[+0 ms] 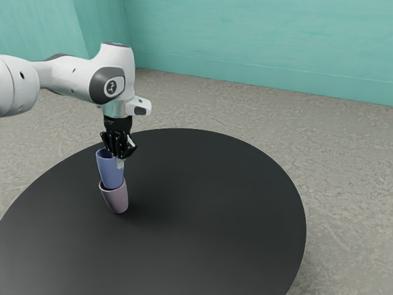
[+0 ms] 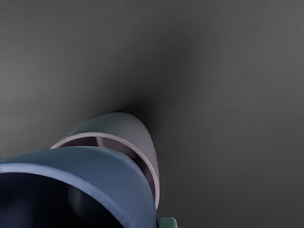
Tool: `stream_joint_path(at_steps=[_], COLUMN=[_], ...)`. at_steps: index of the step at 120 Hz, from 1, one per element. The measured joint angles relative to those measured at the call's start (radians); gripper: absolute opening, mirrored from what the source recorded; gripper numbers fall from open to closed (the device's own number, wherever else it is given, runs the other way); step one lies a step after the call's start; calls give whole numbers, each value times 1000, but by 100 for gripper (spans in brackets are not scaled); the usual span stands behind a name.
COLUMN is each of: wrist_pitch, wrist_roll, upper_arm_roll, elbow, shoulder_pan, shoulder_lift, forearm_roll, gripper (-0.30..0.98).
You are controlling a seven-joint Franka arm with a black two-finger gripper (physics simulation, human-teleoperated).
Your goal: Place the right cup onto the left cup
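Observation:
The gripper [image 1: 121, 157] is at the blue cup's upper edge, on the side toward the exterior view's right, shut on the cup wall; one pale fingertip [image 1: 120, 164] lies against the outside, and the other is hidden. The blue cup [image 1: 111, 171] leans slightly, its lower end in the mouth of the pink cup [image 1: 116, 200], which stands on the table. In the wrist view the blue cup [image 2: 111, 173] overlaps the pink cup [image 2: 137, 137], with a gap along part of the pink rim. How deep the blue base sits is hidden.
The round black table [image 1: 215, 209] extends around the cups, its curved edge toward the exterior view's right. Grey floor [image 1: 344, 160] and a teal wall [image 1: 264, 43] lie beyond it.

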Motion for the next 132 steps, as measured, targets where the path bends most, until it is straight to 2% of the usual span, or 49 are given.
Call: stream_joint_path(at_steps=[51,60,78,91,109,132], wrist_pitch=[12,18,26,28,19,-18], wrist_roll=[-1,0,4,7,10,10], upper_arm_roll=[-1,-5,-6,-4,-5,-29], elbow=[-3,-6,-8,-11,-17,-16], shoulder_pan=[0,0,-1,-2,-3,-6], shoulder_lift=[23,23,19,-4,-55,-125], forearm_roll=[1,-1,-8,-10,-11,-19], gripper=[-8,1,31,46,57,64])
